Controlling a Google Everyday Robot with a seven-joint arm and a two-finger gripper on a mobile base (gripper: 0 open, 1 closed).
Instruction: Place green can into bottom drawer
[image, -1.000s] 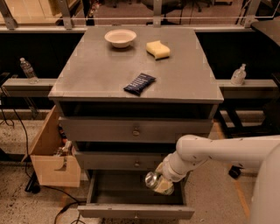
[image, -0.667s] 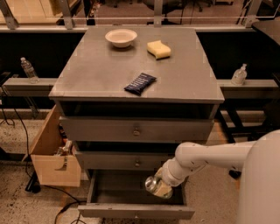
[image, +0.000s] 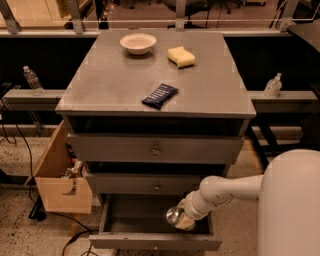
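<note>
**Nearly down, release looks close**

The hand (image: 184, 220), closed around the small green-and-white metal drink can (image: 175, 217), has dipped since a second ago. The wide grey metal bottom drawer (image: 150, 243) stands open just beneath it.

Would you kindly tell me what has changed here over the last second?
The claw, holding the green can, has sunk a little lower into the open bottom drawer, and the robot's white body fills more of the right side. The can has not been let go. The bowl, sponge, blue packet and upper drawers stayed put.
</note>
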